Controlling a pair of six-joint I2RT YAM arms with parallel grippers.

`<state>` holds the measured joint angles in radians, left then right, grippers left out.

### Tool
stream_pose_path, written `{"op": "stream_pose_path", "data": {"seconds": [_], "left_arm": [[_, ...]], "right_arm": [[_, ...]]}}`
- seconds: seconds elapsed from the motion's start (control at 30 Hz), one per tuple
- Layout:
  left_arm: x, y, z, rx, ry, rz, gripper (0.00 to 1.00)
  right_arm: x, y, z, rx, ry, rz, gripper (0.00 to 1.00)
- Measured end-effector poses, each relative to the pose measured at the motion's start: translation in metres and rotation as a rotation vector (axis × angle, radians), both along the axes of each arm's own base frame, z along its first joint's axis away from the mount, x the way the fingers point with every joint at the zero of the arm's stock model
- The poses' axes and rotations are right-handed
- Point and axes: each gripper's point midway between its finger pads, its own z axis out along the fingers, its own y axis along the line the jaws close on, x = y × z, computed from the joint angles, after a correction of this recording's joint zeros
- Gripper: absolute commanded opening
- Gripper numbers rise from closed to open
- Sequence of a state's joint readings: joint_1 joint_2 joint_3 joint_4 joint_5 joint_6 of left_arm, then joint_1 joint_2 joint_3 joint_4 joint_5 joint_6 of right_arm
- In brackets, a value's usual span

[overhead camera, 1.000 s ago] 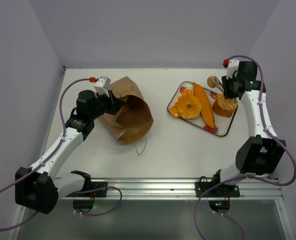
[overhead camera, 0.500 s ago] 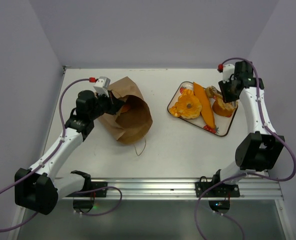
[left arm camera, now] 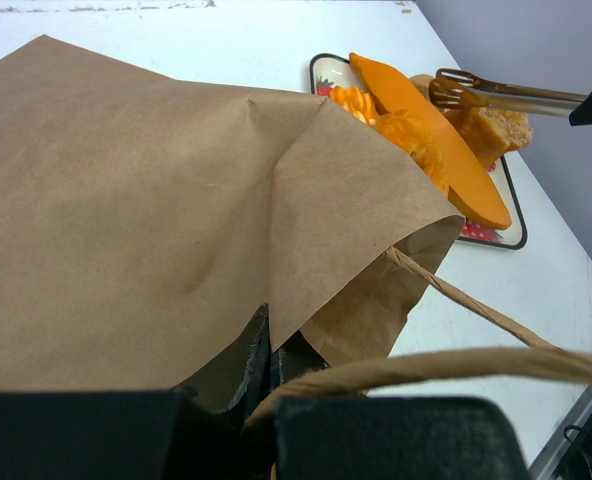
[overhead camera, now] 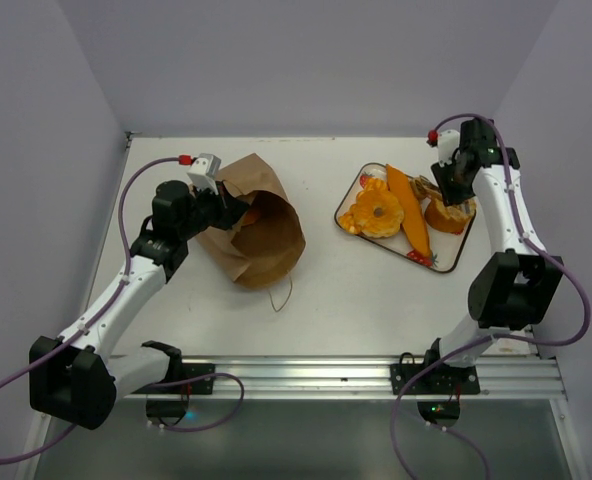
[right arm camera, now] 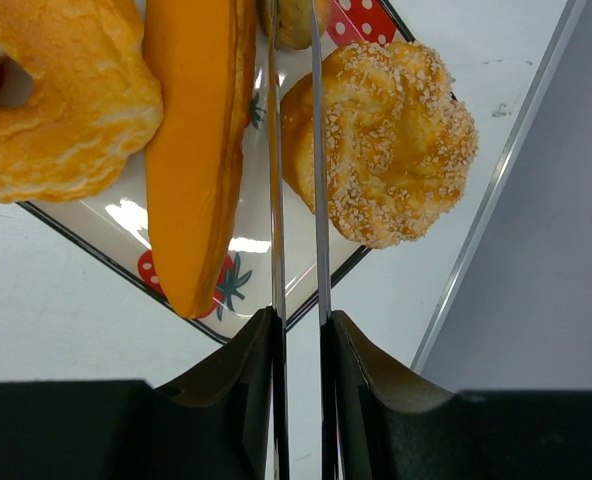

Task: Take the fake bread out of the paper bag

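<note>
Setting: robotics laboratory test cell.
Enclosure: plain lavender walls (overhead camera: pixel 306 60) close around a white table (overhead camera: pixel 346 300).
Fixtures: left arm (overhead camera: pixel 126 288) and right arm (overhead camera: pixel 516 225) mounted on an aluminium rail (overhead camera: pixel 306 368); purple cables (overhead camera: pixel 136 178) exposed.
Props: glossy fake bread (overhead camera: pixel 381 212) on a strawberry-print tray (right arm camera: pixel 126 222).

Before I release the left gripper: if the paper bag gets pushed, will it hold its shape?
Probably not. The paper bag looks thin and floppy: its wall is creased and folds over where the left gripper pinches the rim. A push would likely crumple or slide it rather than meet resistance. The string handle loops loose and may snag.
</note>
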<state>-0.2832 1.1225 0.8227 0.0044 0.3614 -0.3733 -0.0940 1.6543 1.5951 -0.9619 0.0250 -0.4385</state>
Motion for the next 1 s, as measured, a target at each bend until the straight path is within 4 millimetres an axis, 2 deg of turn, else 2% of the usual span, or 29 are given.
{"op": "stream_pose_path", "data": {"seconds": [0.13,0.3,0.53,0.77,1.0], "left_arm": [[0.0,0.0,0.0,0.001,0.0,0.0,0.0],[0.0,0.0,0.0,0.002,-0.001,-0.001,0.0],[0.0,0.0,0.0,0.002,-0.002,-0.002,0.0],[0.0,0.0,0.0,0.002,-0.002,-0.002,0.0],[0.0,0.0,0.001,0.002,-0.003,-0.002,0.0]], "right_arm": [[0.002,0.0,-0.004,-0.008,0.016,0.0,0.09],[0.004,0.0,-0.003,-0.011,0.013,0.0,0.23],[0.005,0.0,-0.002,-0.009,0.01,-0.003,0.33],[0.004,0.001,0.005,-0.007,-0.007,-0.009,0.39],[0.002,0.002,0.012,-0.006,-0.027,-0.007,0.41]]}}
